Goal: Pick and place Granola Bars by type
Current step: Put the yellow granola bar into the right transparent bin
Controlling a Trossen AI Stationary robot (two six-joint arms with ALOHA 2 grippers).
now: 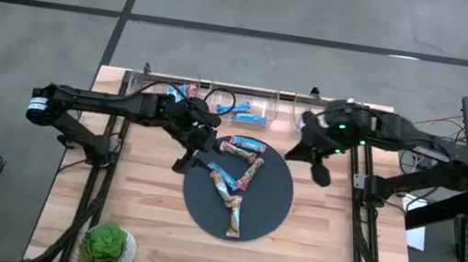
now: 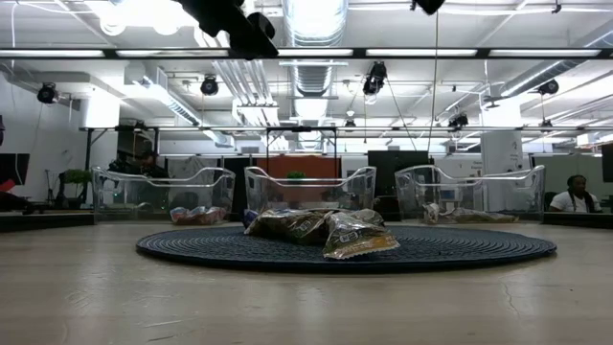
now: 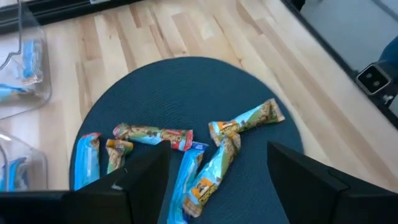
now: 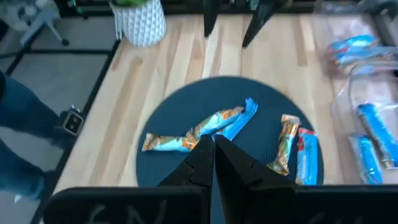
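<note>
Several granola bars [image 1: 236, 182] lie loose on a round dark mat [image 1: 274, 207], some blue, some brown-tan, one blue with a red end [image 3: 152, 134]. My left gripper [image 1: 193, 157] hangs open above the mat's left edge; in its wrist view [image 3: 217, 171] the fingers stand wide apart over the bars, holding nothing. My right gripper [image 1: 321, 170] hovers above the mat's right edge, shut [image 4: 212, 155] and empty. In the low view the bars [image 2: 321, 230] rest in a small heap on the mat.
Clear bins [image 1: 242, 106] line the table's far edge, with blue bars inside two of them [image 4: 373, 130]. A potted plant in a white pot [image 1: 110, 245] stands at the near left corner. Bare wood lies around the mat [image 1: 155, 222].
</note>
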